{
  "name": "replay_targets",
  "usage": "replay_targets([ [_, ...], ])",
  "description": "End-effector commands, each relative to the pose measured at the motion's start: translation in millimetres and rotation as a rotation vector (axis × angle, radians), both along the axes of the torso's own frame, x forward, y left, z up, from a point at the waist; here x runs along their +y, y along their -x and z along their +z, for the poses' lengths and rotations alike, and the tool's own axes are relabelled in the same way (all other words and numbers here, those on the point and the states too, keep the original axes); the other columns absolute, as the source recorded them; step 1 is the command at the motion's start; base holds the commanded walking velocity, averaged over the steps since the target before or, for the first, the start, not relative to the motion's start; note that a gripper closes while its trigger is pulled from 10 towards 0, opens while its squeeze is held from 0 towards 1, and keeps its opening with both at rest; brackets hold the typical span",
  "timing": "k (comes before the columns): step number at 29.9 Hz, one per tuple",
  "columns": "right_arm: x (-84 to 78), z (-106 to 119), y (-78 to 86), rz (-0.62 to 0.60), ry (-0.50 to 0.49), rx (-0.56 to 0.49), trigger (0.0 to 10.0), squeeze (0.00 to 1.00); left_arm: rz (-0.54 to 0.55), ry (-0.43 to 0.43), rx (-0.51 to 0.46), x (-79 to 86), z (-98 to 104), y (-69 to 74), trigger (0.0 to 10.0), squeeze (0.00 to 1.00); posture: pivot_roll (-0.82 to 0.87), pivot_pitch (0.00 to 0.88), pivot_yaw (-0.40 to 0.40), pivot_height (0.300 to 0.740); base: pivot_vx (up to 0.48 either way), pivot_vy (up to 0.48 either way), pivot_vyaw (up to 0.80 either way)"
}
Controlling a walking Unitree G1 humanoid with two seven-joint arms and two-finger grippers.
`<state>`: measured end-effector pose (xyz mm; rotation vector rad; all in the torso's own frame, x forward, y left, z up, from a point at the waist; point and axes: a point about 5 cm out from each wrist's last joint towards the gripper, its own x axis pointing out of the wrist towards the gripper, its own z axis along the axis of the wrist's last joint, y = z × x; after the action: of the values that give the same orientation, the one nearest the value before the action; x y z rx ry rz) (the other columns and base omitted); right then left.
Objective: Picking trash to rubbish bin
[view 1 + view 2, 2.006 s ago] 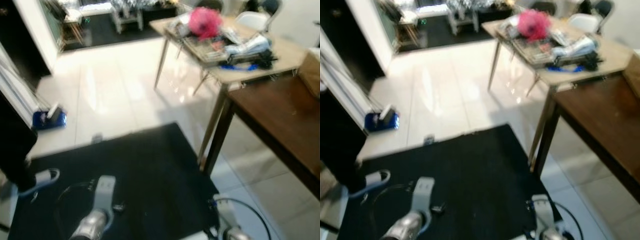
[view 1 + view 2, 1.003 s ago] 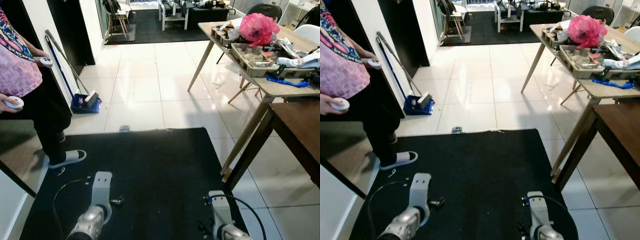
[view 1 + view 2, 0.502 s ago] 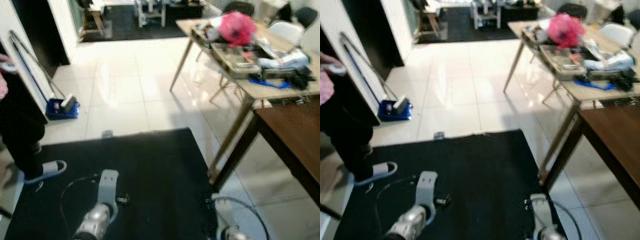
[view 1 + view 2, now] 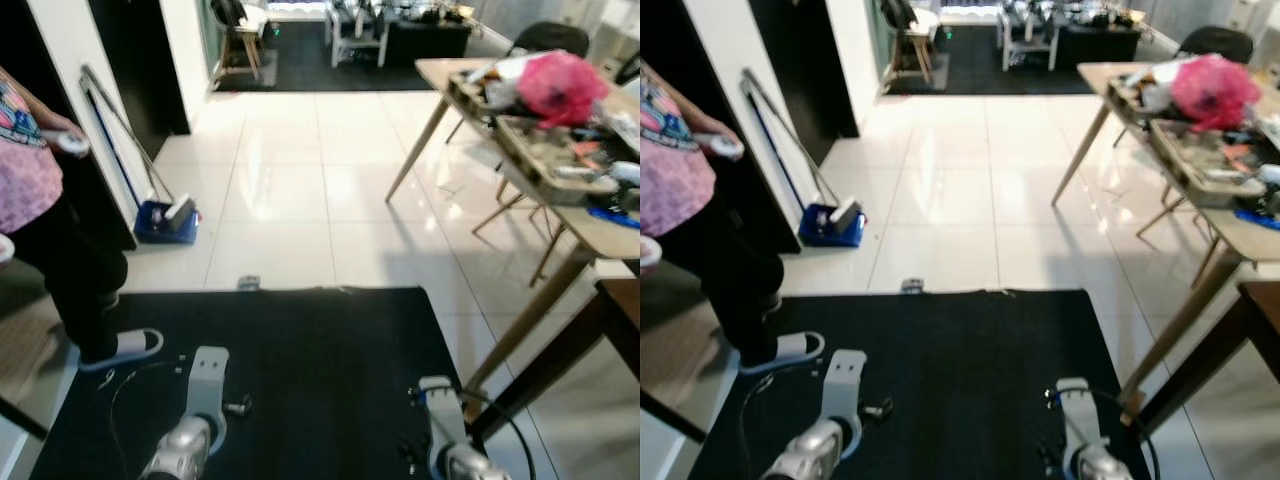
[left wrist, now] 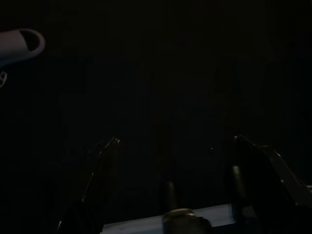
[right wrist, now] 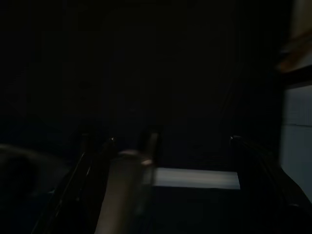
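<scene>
- Left gripper (image 5: 170,161), right gripper (image 6: 165,161) — fingers parted, holding nothing, idle over black mat (image 4: 320,340).
- Small scrap (image 4: 249,283) at 12 o'clock, mat edge — unpicked; judged barely begun.

Black mat (image 4: 320,360), cluttered table (image 4: 560,190), blue dustpan (image 4: 165,220), person (image 4: 40,200)

Both arms hang low, left hand (image 5: 170,161) and right hand (image 6: 168,161) spread.
</scene>
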<state>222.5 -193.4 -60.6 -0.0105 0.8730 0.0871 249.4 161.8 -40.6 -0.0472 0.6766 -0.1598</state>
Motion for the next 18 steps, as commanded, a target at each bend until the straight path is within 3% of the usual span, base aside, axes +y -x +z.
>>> replay_targets([
  [1,0.0,-4.9,7.8,-0.008,-0.006,0.026,10.0,0.00,-0.014,-0.012,0.008,0.3,-1.0,1.1,10.0,0.00,-0.07,0.088,0.024,0.740,0.364,0.000,0.00],
  [18,3.7,-3.3,4.3,0.005,-0.018,0.019,10.0,0.00,-0.009,-0.011,0.011,1.5,-0.4,0.0,10.0,0.00,-0.06,0.084,0.023,0.740,0.366,0.000,0.00],
])
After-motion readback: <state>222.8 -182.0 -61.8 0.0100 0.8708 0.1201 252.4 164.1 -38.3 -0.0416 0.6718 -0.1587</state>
